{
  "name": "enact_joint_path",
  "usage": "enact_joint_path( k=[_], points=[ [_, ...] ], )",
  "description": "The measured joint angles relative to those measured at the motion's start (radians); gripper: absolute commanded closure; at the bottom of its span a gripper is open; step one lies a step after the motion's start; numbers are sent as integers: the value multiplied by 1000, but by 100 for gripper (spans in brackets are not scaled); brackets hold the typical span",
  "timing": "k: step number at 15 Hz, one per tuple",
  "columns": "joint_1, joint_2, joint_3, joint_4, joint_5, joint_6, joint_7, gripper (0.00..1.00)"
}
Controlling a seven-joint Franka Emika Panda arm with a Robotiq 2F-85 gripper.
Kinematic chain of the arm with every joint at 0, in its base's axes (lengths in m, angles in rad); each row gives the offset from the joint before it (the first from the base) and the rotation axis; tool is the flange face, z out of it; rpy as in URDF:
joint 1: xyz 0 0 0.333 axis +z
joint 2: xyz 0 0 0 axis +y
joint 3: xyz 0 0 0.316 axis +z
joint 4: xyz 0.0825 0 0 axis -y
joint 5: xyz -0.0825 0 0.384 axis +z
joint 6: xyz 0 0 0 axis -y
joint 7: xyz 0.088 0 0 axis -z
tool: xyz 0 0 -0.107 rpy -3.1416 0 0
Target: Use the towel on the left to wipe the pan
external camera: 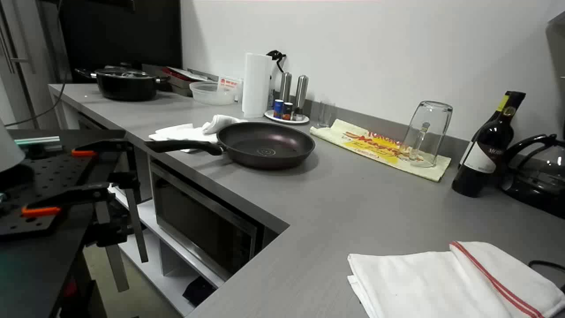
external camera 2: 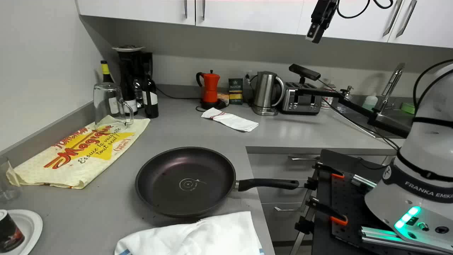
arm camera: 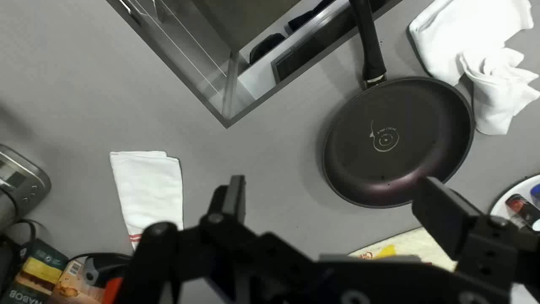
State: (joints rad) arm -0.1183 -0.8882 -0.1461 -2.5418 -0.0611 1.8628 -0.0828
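The wrist view's blurred claw [arm camera: 331, 190] partly hides the pan [arm camera: 398, 139] and printed cloth [arm camera: 417, 245].

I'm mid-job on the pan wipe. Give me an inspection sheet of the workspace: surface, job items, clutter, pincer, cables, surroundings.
Surface: grey counter, no spill made out.
Pan: right side up, handle over the counter edge; nothing seen in it.
Blue-striped towel: bunched beside the pan; contact unclear.
Red-striped towel: folded, lying apart from the pan.
Towel choice: unclear; left differs by view.
Clutter: printed towel under a glass mug; plate with small containers.
Pincer: open, holding nothing.
Cables: black cord beside the red-striped towel; black cables along the arm.
Surroundings: kettle and toaster at the back; white cabinets above.
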Motion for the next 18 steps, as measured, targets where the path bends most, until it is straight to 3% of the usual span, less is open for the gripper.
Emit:
enact_joint_path(
  k=[18],
  points=[
    [0,29,8,-14,-1,15,1,0]
  ],
)
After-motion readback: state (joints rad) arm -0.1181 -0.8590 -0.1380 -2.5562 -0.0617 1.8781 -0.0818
